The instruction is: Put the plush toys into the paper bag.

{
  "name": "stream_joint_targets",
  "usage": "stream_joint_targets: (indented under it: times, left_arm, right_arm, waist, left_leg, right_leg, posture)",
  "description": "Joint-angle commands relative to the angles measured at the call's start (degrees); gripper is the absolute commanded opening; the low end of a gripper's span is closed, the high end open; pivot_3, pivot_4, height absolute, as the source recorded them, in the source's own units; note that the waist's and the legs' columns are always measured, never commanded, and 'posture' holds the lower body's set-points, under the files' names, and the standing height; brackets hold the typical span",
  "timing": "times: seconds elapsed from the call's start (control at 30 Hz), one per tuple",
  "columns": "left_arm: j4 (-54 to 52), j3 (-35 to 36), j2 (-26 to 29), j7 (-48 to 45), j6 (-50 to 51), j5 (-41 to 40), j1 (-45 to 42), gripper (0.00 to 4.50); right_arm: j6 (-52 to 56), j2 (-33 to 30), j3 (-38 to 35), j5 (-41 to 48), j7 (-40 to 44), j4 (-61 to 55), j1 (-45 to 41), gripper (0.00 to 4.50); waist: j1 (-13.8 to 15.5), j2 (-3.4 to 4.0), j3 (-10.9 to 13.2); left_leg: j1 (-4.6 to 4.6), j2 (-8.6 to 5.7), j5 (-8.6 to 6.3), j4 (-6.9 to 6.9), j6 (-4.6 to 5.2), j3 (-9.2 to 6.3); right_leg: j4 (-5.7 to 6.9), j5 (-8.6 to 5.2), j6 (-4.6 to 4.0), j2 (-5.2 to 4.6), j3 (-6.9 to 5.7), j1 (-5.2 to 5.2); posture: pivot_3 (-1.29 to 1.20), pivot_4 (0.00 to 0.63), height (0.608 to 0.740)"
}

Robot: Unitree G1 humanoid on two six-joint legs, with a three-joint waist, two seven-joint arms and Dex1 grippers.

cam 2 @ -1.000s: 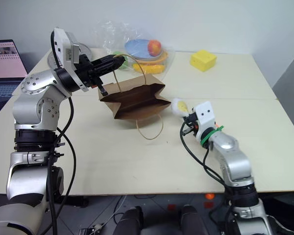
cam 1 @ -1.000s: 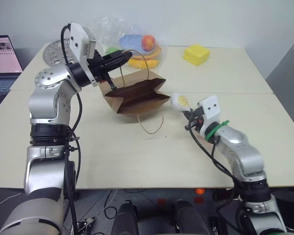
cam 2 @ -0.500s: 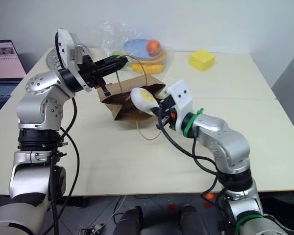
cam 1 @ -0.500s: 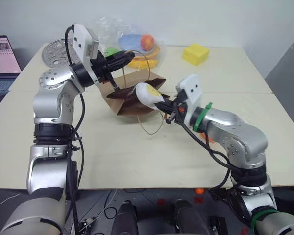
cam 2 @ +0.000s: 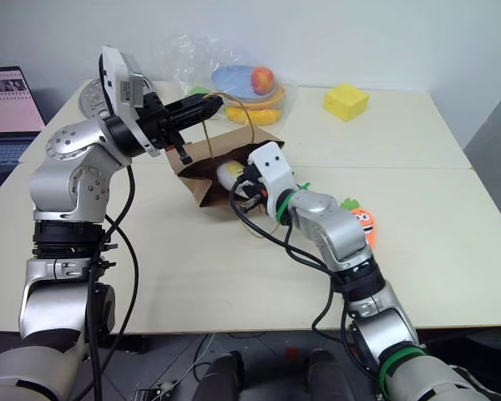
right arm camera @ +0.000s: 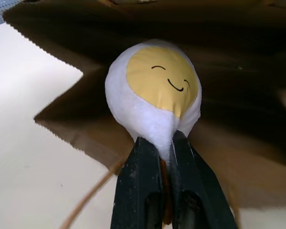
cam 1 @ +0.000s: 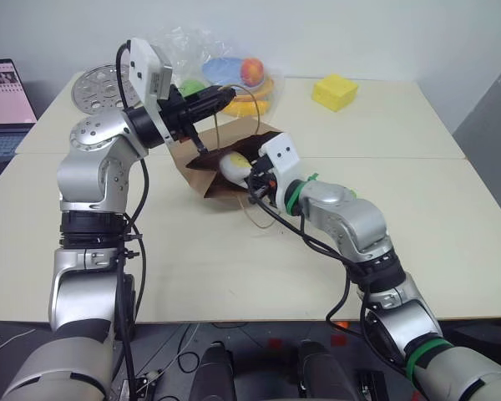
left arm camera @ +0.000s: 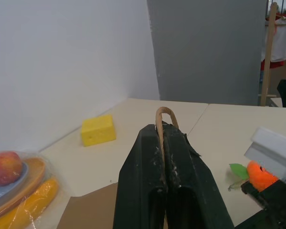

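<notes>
The brown paper bag (cam 1: 199,174) lies tilted on the table with its mouth toward me. My left gripper (cam 1: 224,95) is shut on one cord handle (left arm camera: 165,114) and holds it up. The white-and-yellow egg plush toy (right arm camera: 155,95) sits at the bag's mouth, and my right gripper (right arm camera: 164,149) is shut on the toy's lower end. Part of the egg's body is over the dark opening. The orange carrot plush toy (cam 2: 363,224) lies on the table to the right of my right arm.
A clear plastic bag of fruit (cam 1: 238,73) stands just behind the paper bag. Farther right at the back sits a yellow cube (cam 1: 334,92). A round metal disc (cam 1: 93,87) and a laptop (cam 1: 3,109) are at the far left. The bag's other handle loop (cam 1: 255,220) trails on the table.
My right arm has swung left across the table and carried the egg toy to the bag's mouth. The carrot toy now shows where the arm was. The left gripper has moved slightly to the right.
</notes>
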Motion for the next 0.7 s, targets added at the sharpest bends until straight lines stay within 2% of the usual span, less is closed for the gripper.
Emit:
stream_joint_targets:
  times: [0.03, 0.3, 0.5, 0.7]
  left_arm:
    - [-5.0, 1.5, -0.4, 0.7, 3.2, -3.7, -0.6, 0.00]
    - [-6.1, 2.5, 0.1, 2.1, 5.8, -5.5, -0.4, 0.00]
    - [-7.1, 2.2, 0.6, 0.9, 6.3, -5.9, 0.4, 0.00]
    - [-7.0, 2.0, 1.0, 0.2, 6.0, -5.3, 1.4, 0.00]
  right_arm:
    - [-5.6, 3.6, -0.9, -1.4, -0.7, 6.6, -4.8, 0.02]
    - [-19.4, 8.4, -3.4, -5.2, -3.2, 26.9, -11.9, 0.02]
    - [-23.5, 10.0, -4.9, -5.7, -1.9, 32.5, -13.3, 0.02]
    - [-22.7, 7.9, -4.9, -5.6, 0.3, 27.6, -10.5, 1.91]
  waist:
    - [0.0, 0.00, 0.0]
    - [0.1, 0.00, 0.0]
    - [-0.2, 0.01, 0.0]
    - [-0.2, 0.01, 0.0]
  left_leg:
    - [0.00, 0.00, 0.00, 0.00, 0.00, 0.00]
    - [-0.03, 0.00, 0.00, -0.02, 0.00, -0.01]
    - [-0.03, 0.01, 0.00, -0.09, 0.00, -0.02]
    - [-0.03, 0.00, 0.00, -0.12, -0.01, -0.03]
  right_leg:
    - [0.02, 0.00, 0.00, 0.00, -0.01, -0.01]
    - [-0.02, 0.03, 0.04, -0.01, -0.03, -0.01]
    - [0.00, 0.03, 0.04, 0.00, -0.03, -0.04]
    - [-0.01, 0.03, 0.04, 0.00, -0.05, -0.04]
  posture:
    - [0.00, 0.150, 0.740]
    - [0.00, 0.150, 0.740]
    - [0.00, 0.150, 0.740]
    - [0.00, 0.150, 0.740]
